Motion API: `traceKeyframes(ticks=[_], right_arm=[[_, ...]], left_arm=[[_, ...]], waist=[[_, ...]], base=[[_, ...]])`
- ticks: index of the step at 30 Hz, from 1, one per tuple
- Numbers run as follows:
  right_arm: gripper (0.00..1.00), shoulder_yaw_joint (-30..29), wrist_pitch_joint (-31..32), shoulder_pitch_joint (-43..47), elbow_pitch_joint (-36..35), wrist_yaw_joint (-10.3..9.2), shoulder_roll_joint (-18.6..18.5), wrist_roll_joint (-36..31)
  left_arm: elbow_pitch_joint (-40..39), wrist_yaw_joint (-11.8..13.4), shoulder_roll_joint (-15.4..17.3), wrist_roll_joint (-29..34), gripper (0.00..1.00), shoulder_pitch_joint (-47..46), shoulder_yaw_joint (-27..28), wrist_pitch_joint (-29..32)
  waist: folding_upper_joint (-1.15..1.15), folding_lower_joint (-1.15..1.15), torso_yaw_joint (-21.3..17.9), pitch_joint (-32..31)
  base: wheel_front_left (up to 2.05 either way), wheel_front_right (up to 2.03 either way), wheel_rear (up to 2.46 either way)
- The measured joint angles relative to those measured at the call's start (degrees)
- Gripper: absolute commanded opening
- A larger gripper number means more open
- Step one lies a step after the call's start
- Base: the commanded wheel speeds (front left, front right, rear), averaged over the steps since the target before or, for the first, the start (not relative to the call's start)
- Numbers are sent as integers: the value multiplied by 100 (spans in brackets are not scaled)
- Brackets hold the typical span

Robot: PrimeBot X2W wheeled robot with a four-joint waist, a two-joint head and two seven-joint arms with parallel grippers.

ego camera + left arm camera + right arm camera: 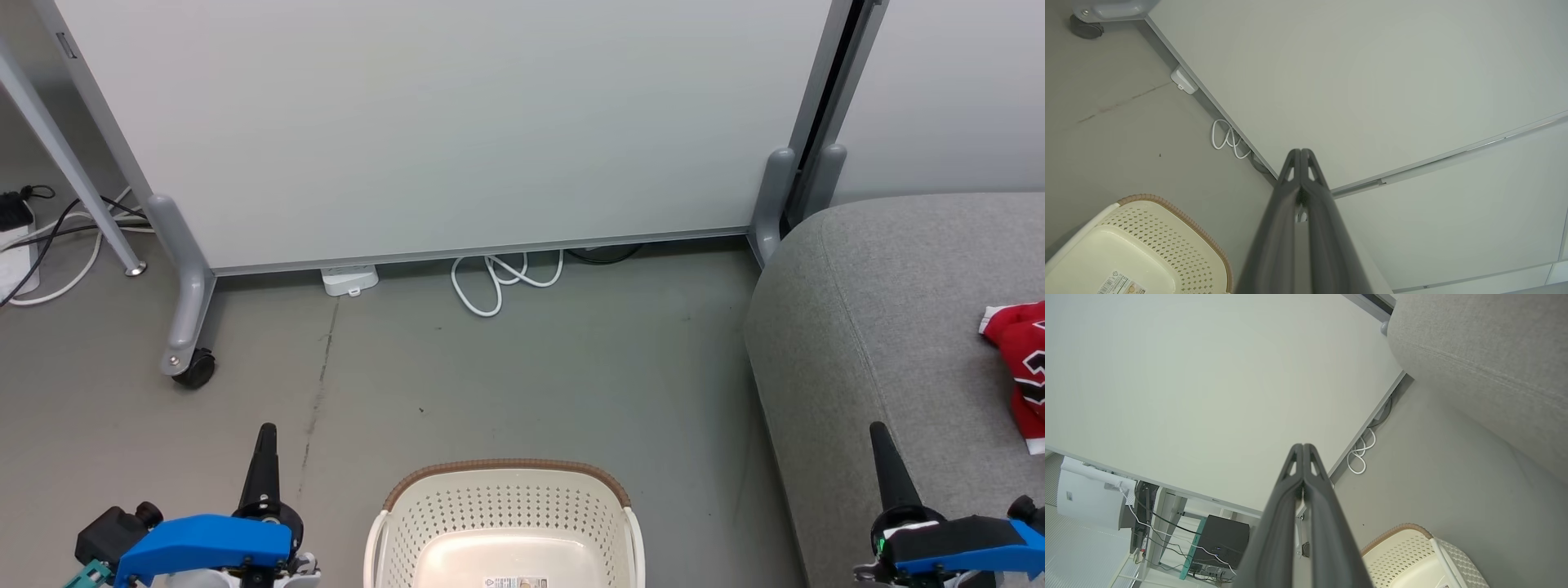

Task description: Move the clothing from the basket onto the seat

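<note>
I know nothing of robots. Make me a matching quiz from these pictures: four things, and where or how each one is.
1 basket
2 clothing
3 left gripper
4 white cable

A lying on the grey seat
B shut, holding nothing
C standing on the floor
D looped at the foot of the partition

Pairs: 1-C, 2-A, 3-B, 4-D

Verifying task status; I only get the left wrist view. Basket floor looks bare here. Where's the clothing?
Observer: A red jersey lies on the grey sofa cushion, cut off by the head view's right edge.
Operator: Right tool carrying anything?
Observer: No. The right tool is shut, fingers together, nothing between them.
Operator: Basket touching the sofa?
Observer: No. The basket stands on the floor left of the cushion, a strip of floor between them.
</note>
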Motion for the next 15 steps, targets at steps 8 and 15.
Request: traceKeyframes(ticks=[8,15], right_arm=[[0,11,118,-64,-29,-1,-5,457],[0,20,191,-121,-54,-1,-10,842]], left_arm=[[-90,0,0,-427,0,-27,93,120],[-162,0,0,-773,0,-67,178,223]], waist=[[0,0,-42,15],[0,0,-78,29]], base=[[0,0,0],[0,0,0]])
